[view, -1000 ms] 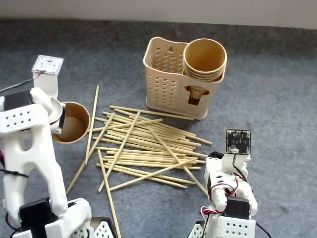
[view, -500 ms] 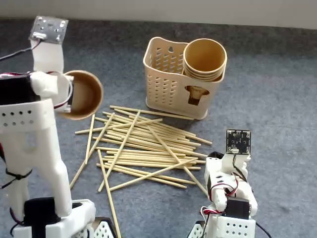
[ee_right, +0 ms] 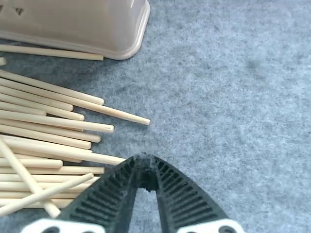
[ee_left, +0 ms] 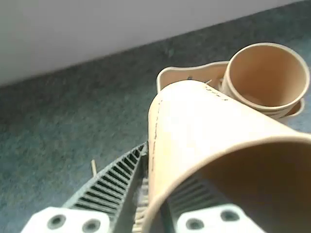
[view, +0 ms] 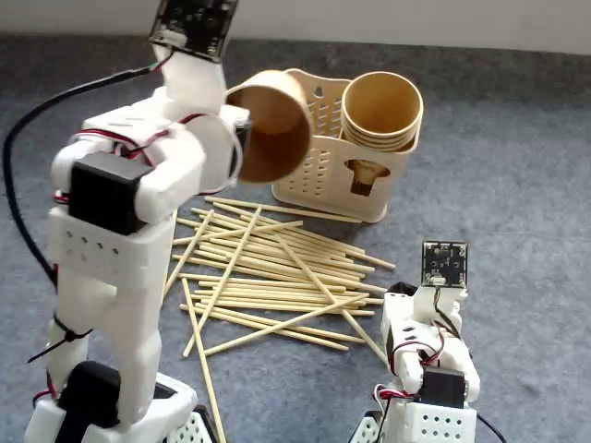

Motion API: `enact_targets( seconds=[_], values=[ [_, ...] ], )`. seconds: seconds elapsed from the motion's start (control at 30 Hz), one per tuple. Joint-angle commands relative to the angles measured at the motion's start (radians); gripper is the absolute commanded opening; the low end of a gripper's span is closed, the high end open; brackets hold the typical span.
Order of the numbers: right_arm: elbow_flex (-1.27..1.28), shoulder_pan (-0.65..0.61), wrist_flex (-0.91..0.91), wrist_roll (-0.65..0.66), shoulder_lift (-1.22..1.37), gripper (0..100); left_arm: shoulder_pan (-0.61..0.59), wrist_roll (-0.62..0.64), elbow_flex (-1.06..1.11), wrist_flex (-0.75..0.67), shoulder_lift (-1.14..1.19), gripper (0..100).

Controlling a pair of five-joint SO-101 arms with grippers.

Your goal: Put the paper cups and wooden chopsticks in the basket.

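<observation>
One paper cup (view: 272, 138) is held by its wall in the left gripper (ee_left: 150, 191), tipped sideways up near the basket (view: 309, 180) (stacked cups (view: 381, 109) are inside it). Many chopsticks (view: 268, 277) are spread on the carpet (view: 517, 203). The right gripper (ee_right: 145, 165) is closed on nothing.

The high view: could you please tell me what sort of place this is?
Likely a robot practice bench: small white arms, a grey mat, scattered wooden chopsticks, a basket holding paper cups.
</observation>
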Motion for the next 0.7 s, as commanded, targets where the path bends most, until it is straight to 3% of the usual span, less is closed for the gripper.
enact_targets(
  seconds=[0.0,0.2,0.67],
  values=[
    [0.107,0.010,-0.019,0.012,-0.010,0.5,0.125,0.012,-0.070,-0.133,0.053,1],
    [0.107,0.010,-0.019,0.012,-0.010,0.5,0.205,0.012,-0.208,-0.203,0.217,1],
    [0.107,0.010,-0.021,0.012,-0.010,0.5,0.237,0.012,-0.519,-0.204,0.539,1]
  ],
)
